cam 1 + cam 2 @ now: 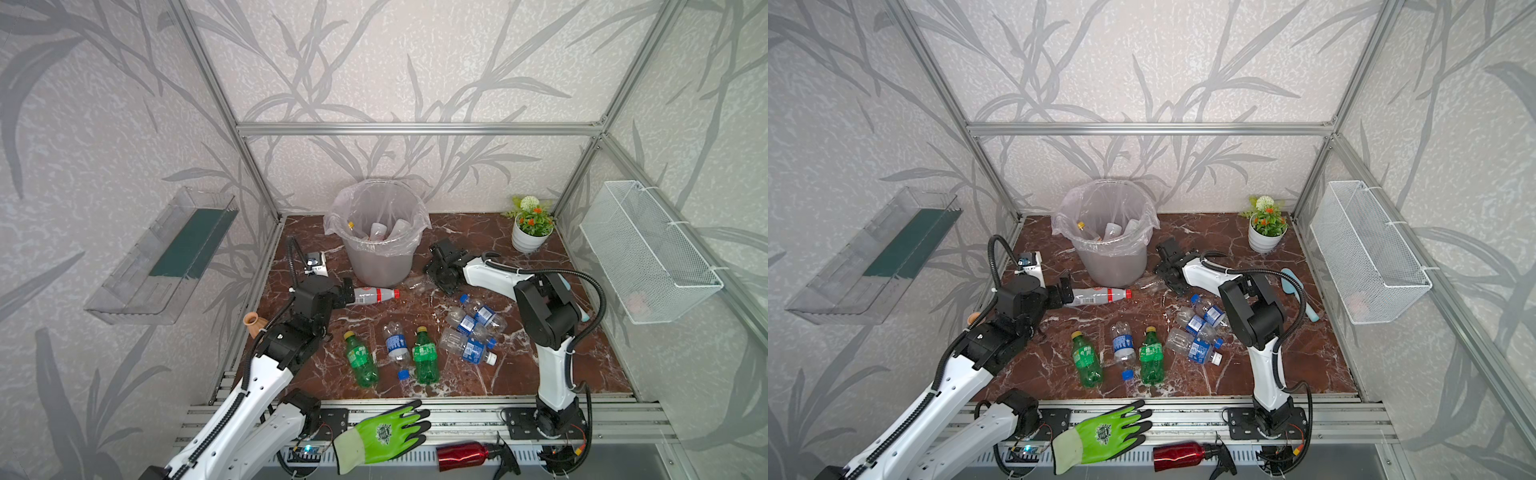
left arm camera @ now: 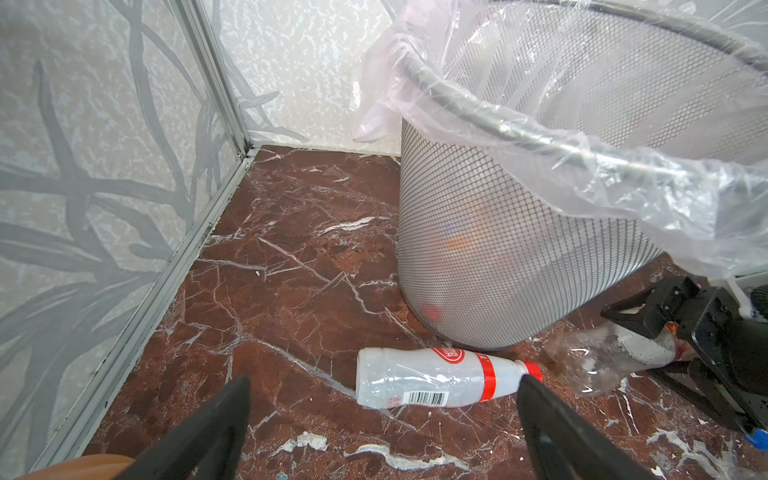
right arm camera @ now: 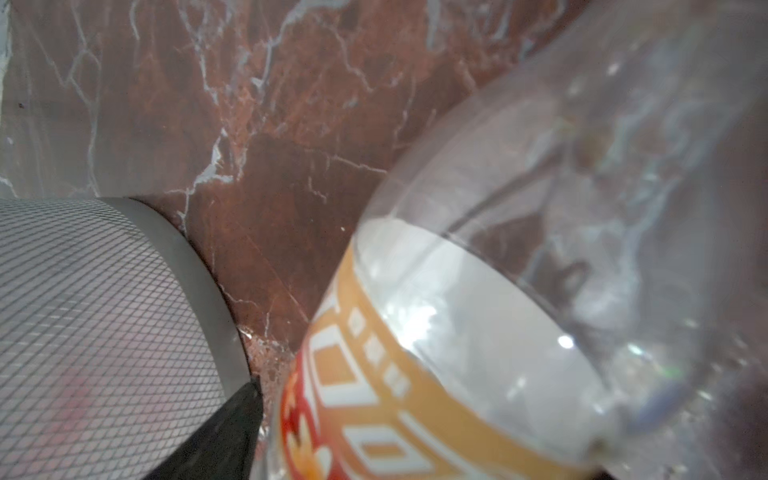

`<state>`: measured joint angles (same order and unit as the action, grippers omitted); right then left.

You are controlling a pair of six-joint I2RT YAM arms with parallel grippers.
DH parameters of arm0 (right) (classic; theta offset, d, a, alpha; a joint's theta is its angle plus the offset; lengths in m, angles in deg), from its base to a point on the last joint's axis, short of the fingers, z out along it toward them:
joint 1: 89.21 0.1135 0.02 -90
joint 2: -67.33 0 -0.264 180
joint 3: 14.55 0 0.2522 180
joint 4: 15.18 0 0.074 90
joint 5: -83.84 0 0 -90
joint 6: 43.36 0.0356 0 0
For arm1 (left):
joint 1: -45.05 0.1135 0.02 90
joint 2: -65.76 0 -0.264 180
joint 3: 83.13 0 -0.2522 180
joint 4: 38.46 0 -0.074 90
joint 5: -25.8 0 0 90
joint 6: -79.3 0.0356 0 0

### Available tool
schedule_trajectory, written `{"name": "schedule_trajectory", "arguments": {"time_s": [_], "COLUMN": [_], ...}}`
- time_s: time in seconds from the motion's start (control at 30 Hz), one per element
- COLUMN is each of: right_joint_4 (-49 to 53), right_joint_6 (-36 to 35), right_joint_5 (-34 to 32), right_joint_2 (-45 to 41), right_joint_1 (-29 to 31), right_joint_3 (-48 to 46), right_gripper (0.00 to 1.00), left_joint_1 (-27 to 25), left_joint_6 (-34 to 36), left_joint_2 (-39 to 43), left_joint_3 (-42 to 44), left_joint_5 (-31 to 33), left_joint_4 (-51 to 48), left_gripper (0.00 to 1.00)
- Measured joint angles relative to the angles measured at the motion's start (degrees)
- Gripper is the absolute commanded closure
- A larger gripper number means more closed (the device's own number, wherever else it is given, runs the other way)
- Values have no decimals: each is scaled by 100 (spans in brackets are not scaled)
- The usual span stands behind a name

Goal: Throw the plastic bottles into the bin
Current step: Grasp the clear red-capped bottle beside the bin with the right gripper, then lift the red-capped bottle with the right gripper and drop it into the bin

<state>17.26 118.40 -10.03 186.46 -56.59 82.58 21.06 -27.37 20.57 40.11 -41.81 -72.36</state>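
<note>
Bin [image 1: 380,266] stands upright at far centre of the marble tabletop [image 1: 552,365], with a bag liner folded over its rim. A few bottles inside [image 1: 377,230], one with a yellow cap.

Left gripper [image 1: 348,294] is raised at the bin's near-left side, jaws wide apart, holding nothing. White red-label bottle [image 2: 440,380] lies on its side below the fingertips, cap pointing right. It is near the bin's base; contact with the bin not clear.

Right gripper [image 1: 434,280] sits low at the bin's near-right foot. It straddles the clear orange-label bottle [image 2: 611,359], which lies on the tabletop just beside the bin. Left wrist view shows a finger on either side of this bottle. Cannot tell whether the pads press on it.

Loose on the tabletop, nearer: green bottle [image 1: 360,362], then blue-label bottle [image 1: 397,345] to its right, then second green bottle [image 1: 426,360]. All three lie flat. Heap of blue-label bottles [image 1: 473,330] lies further right, close to the right arm.

Green glove [image 1: 384,434] and red spray bottle [image 1: 461,456] lie on the near rail, off the tabletop.
</note>
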Motion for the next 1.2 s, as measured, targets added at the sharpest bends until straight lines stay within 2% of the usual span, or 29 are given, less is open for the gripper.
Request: {"name": "schedule_trajectory", "arguments": {"time_s": [0.43,0.6,0.8,0.93,1.1,1.2], "right_joint_4": [-302,-1126,-2216,-2758,-3265,-3508], "right_joint_6": [-315,-404,-728,-1305,-2155,-2553], "right_joint_5": [190,387,476,302,-87,-210], "right_joint_2": [278,151,-907,-2096,-3582,-4028], "right_joint_1": [-129,-299,-584,-800,-896,-892], "right_joint_3": [271,-243,-1639,-2186,-2170,-1823], "right_gripper": [53,55,51,52,50,50], "left_joint_1": [11,22,153,452,866,1001], "left_joint_6": [-83,-254,-651,-1113,-1646,-1856], "left_joint_2": [13,138,323,199,-39,-168], "left_joint_3": [0,13,155,160,175,203], "left_joint_5": [9,59,232,304,149,-15], "left_joint_4": [-9,-28,-85,-319,-579,-660], "left_gripper": [1,1,1,1,1,1]}}
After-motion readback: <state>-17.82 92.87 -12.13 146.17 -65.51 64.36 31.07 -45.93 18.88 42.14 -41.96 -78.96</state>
